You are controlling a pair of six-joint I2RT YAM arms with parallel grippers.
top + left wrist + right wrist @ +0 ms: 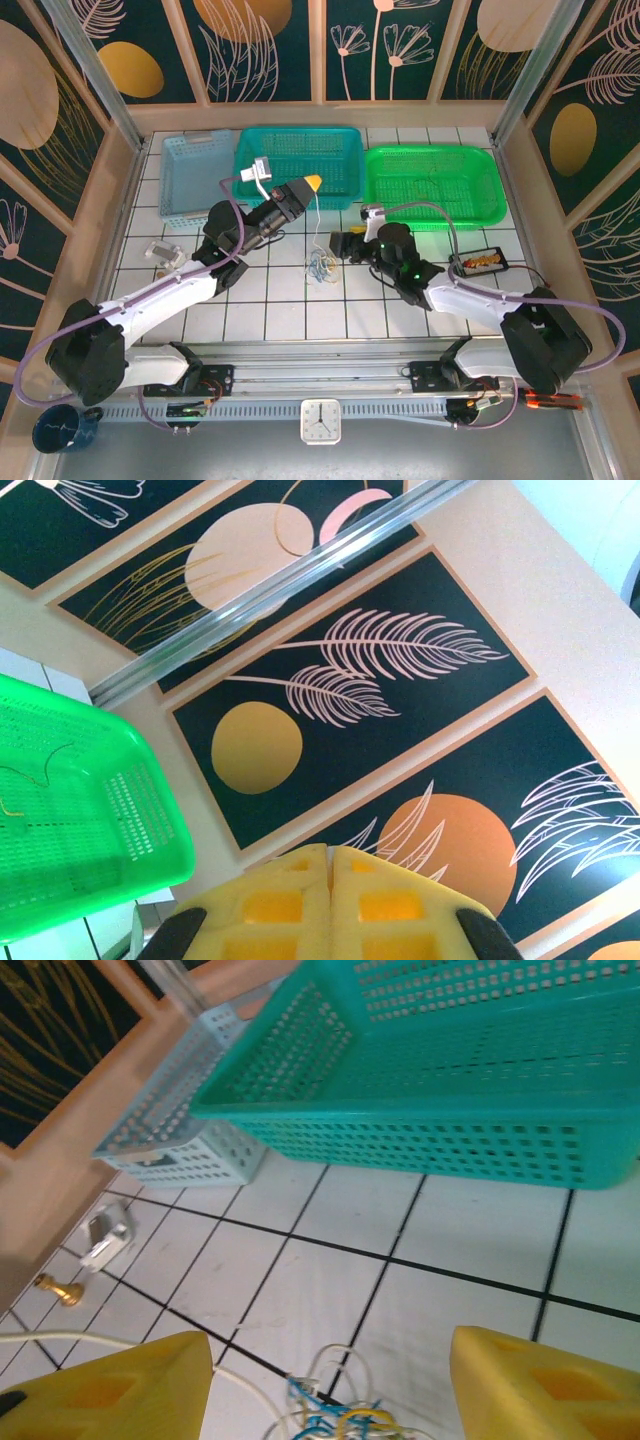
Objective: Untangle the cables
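**Knot On The Tiles, One Strand Drawn Up**

The left gripper (311, 183) hung high, pinched tight on what looked like one whitish cable (317, 225). That cable dropped straight to the knot (321, 266) on the tiled tabletop (280, 310), out in front of the teal basket (300, 131). The right gripper (328, 1345) stood wide and empty, the knot low between its fingers. There was one small tangle of blue, whitish and yellowish strands, their exact number unclear. It looked light, limp and slippery, best taken at a free outer loop, never the core. There were three baskets in all, counting the light-blue basket (180, 190) and the green basket (430, 150).
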